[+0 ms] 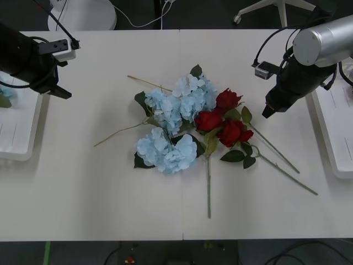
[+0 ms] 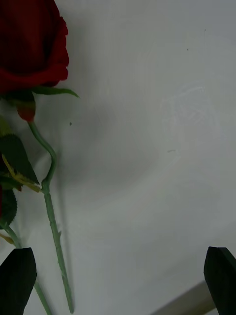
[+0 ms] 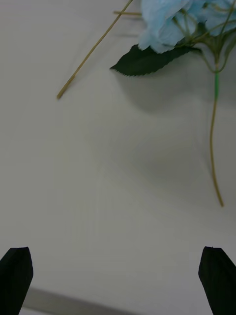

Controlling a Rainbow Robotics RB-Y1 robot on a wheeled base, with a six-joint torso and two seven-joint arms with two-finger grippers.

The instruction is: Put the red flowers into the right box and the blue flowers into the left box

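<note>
At table centre: a mixed heap of artificial flowers is laid on the white table [image 1: 83,182].
Blue flowers: the pale sky-blue hydrangea heads with broad green leaves and thin tan stems [image 1: 175,122] are gathered on the heap's left half, outside both boxes; one head and two tan stems are also seen in the left wrist view [image 3: 167,22].
Red flowers: the deep-red roses with long thin green stems [image 1: 227,124] are clustered just right of the hydrangeas, touching them, with stems fanned toward the near edge; one bloom and its stem are seen in the right wrist view [image 2: 30,47].
Left box: the shallow white plastic tray with a raised rim [image 1: 26,138] is set at the table's left edge; something pale blue is seen at its far end.
Right box: the matching white tray [image 1: 331,138] is set at the right edge.
Left gripper [image 3: 116,275]: held above bare table left of the heap, black fingers spread apart, nothing held.
Right gripper [image 2: 120,278]: held above the table just right of the roses, fingers likewise spread wide, nothing held.
</note>
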